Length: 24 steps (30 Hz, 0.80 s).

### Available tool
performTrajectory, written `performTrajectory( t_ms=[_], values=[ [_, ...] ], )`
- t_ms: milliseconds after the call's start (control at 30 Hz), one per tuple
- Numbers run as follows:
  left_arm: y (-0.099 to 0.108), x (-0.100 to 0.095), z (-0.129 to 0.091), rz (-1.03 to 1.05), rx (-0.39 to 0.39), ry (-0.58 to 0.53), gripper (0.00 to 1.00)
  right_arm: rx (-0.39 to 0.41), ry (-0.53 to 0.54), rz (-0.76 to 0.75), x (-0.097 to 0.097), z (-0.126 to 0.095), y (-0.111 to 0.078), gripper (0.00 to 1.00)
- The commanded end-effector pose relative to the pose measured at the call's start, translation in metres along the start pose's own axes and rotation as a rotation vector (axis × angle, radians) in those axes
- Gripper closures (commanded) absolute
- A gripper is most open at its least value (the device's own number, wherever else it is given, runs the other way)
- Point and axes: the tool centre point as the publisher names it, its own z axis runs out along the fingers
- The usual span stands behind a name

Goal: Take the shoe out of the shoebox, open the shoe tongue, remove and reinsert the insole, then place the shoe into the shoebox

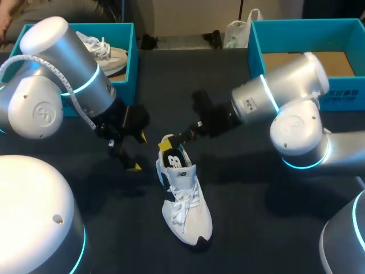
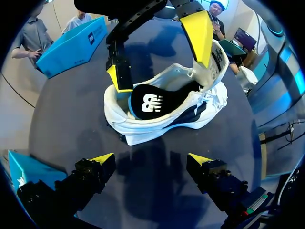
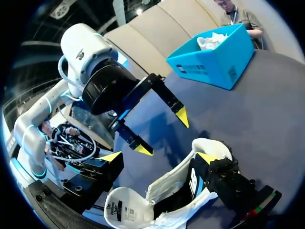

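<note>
One light, soft white shoe (image 1: pixel 185 211) sits at the table's (image 1: pixel 245 228) middle, right gripper (image 3: pixel 159 157) spread open across its mouth, left gripper (image 2: pixel 150 160) released nearby; floppy insole (image 2: pixel 152 102) probably best pinched at its heel edge.

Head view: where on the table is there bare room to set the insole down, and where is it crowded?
Bare: the table between the shoe and the right arm; also the strip between the left shoebox and the right shoebox. Crowded: at the shoe's heel, where both arms' jaws stand close.
</note>
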Motion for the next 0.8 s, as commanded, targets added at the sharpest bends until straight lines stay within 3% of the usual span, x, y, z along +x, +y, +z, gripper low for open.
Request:
performTrajectory(
  t_ms=[33,267,467,567,800],
  values=[
    [0.002,-0.001,-0.011,0.002,-0.005,0.007,0.0,0.123,-0.051,0.008,0.007,-0.014,0.002,0.0],
    [0.014,-0.009,-0.031,0.009,-0.042,0.006,0.0,0.267,-0.084,0.03,0.006,-0.036,0.011,0.0],
    [0.026,-0.018,-0.052,0.028,-0.086,-0.011,0.0,0.346,-0.109,0.051,0.003,-0.056,0.019,0.0],
    [0.031,-0.027,-0.065,0.066,-0.096,0.005,0.0,0.456,-0.096,0.162,-0.002,-0.068,0.026,0.0],
    [0.031,-0.027,-0.065,0.066,-0.096,0.005,0.0,0.456,-0.096,0.162,-0.002,-0.068,0.026,0.0]
  ],
)
